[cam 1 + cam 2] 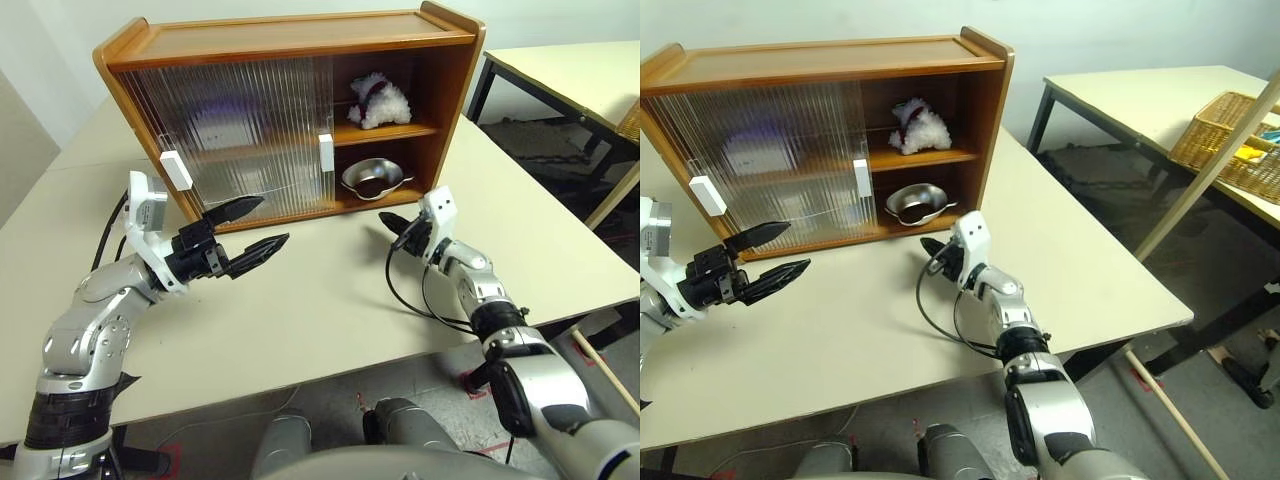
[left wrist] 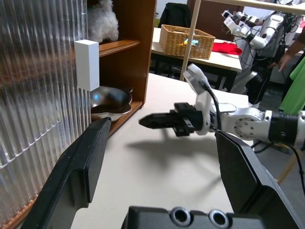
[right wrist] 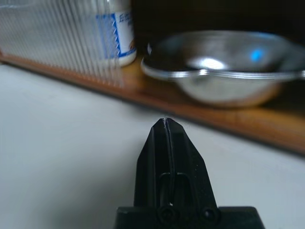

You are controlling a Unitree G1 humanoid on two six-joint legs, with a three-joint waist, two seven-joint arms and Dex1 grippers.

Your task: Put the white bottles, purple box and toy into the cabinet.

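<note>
- The cabinet (image 1: 290,110) stands on the table (image 1: 330,290); its two ribbed sliding doors (image 1: 240,130) cover the left and middle parts, leaving the right end uncovered.
- The toy (image 1: 378,100) lies on the middle shelf in the uncovered end; its scarf and hat are hard to make out.
- A steel bowl (image 1: 375,179) sits on the bottom shelf below it.
- One white bottle (image 3: 119,31) stands beside the bowl, half behind a ribbed door, its lid cut off.
- Blurred shapes show through the doors; which is the purple box cannot be told.
- The left gripper (image 1: 255,232) hangs wide apart, empty, before the doors.
- The right gripper (image 3: 165,125) is pressed closed, empty, just before the bowl.
</note>
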